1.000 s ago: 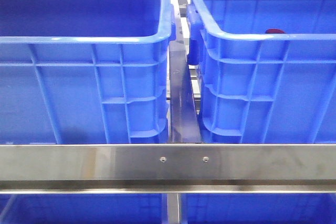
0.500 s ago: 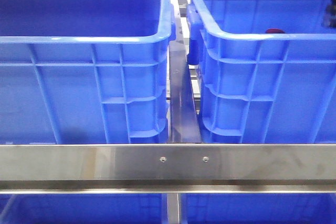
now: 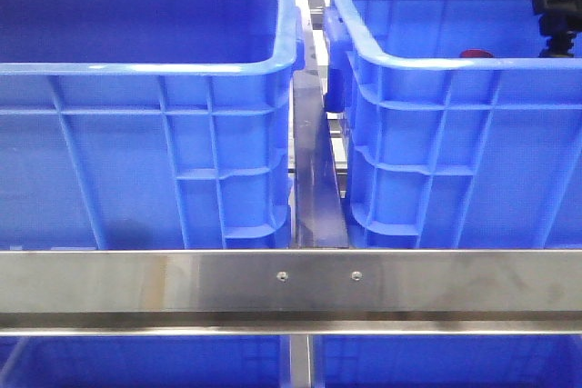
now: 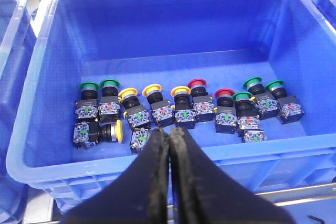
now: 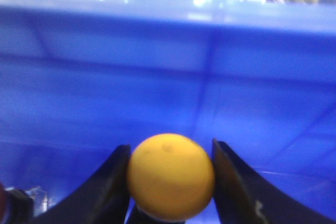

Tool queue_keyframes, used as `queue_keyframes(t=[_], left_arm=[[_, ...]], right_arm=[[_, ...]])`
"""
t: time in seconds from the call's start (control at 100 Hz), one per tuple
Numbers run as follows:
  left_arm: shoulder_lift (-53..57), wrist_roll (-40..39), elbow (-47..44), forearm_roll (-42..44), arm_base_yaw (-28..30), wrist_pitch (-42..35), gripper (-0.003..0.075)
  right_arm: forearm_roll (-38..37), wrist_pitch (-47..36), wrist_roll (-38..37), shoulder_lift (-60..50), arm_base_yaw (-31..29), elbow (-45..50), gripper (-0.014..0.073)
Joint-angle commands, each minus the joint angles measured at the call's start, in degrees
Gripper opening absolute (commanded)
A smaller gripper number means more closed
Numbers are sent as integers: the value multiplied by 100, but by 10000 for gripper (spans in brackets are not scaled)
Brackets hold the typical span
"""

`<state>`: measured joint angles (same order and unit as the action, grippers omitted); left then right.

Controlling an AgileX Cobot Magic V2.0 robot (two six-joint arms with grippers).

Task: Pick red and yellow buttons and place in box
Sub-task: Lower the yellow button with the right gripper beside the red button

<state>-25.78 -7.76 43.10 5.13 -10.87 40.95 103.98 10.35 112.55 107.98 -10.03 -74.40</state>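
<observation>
While the left claw (image 4: 169, 145) stays-free shut, the right claw (image 5: 169, 177) clamps a yellow button (image 5: 170, 176) between its fingers.

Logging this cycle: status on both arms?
Right gripper clamped on yellow button inside blue box. Left gripper shut, empty, above the buttons. Nothing blocking.

Two bright blue crates stand side by side, the left crate (image 3: 145, 115) and the right crate (image 3: 455, 134), both with ribbed outer walls in the same blue. A brushed silver metal rail (image 3: 291, 283) runs across the near side. Just above the right crate's rim shows a sliver of red cap (image 3: 476, 54), and beside it the black right hand (image 3: 556, 11). That hand holds a yellow-orange button (image 5: 170, 176). In the left crate, buttons (image 4: 184, 109) wear green, yellow and red caps on black bodies. The left hand (image 4: 169, 145) is black.
</observation>
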Motion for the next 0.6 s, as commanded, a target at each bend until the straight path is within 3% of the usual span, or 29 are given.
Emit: queue_keyframes(t=[0.0,0.49,0.59], left_arm=[[-39,-60,139,-14,15,-505,-19],[-39,-60,139,-14,15,-558,-19],[-39,-60,139,-14,15,-562,-19]], right_arm=[[596,245,47,-169,-29,-281,182],[596,201,50,296,-29,-272,188],[596,201,45,296,-29,-272,237]])
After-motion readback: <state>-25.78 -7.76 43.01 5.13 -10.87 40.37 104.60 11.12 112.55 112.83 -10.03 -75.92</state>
